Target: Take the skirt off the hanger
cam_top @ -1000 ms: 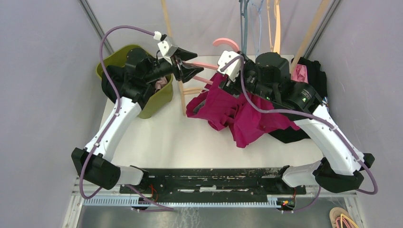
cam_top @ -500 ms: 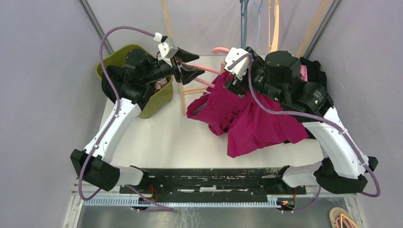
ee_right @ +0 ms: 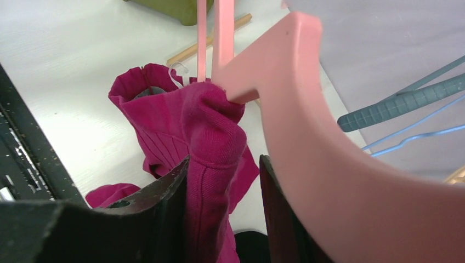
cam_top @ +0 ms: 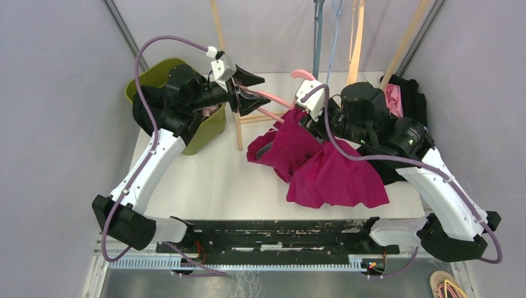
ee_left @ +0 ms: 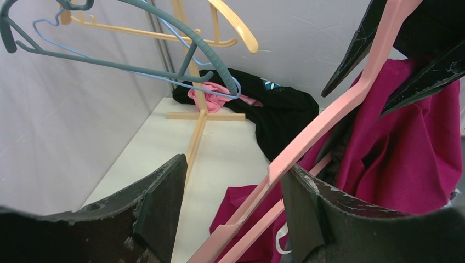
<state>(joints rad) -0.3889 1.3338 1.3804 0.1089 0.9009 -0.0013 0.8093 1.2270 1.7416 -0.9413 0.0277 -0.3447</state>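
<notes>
A pink hanger (cam_top: 267,96) is held up in the air at the back of the table, its hook toward my right arm. My left gripper (cam_top: 251,92) is partly open around the hanger's (ee_left: 329,120) end, which runs down between its fingers against the right one. The magenta skirt (cam_top: 335,177) hangs from the hanger's other end and spreads over the table. My right gripper (ee_right: 225,160) has closed partway around the skirt's (ee_right: 214,131) bunched waist. Its left finger touches the cloth and a small gap shows at the right finger. The hanger's hook (ee_right: 290,82) curves just outside that finger.
A green bin (cam_top: 149,74) stands behind my left arm. A wooden rack (cam_top: 239,124) rises at the back with blue hangers (ee_left: 137,66) and a cream hanger (ee_left: 236,27) on it. Black and pink clothes (cam_top: 409,93) lie at the back right.
My right arm has moved right and toward the near side. The skirt has dropped lower and spread wider on the table. The hanger's hook has shifted right, and my left gripper has moved slightly right.
</notes>
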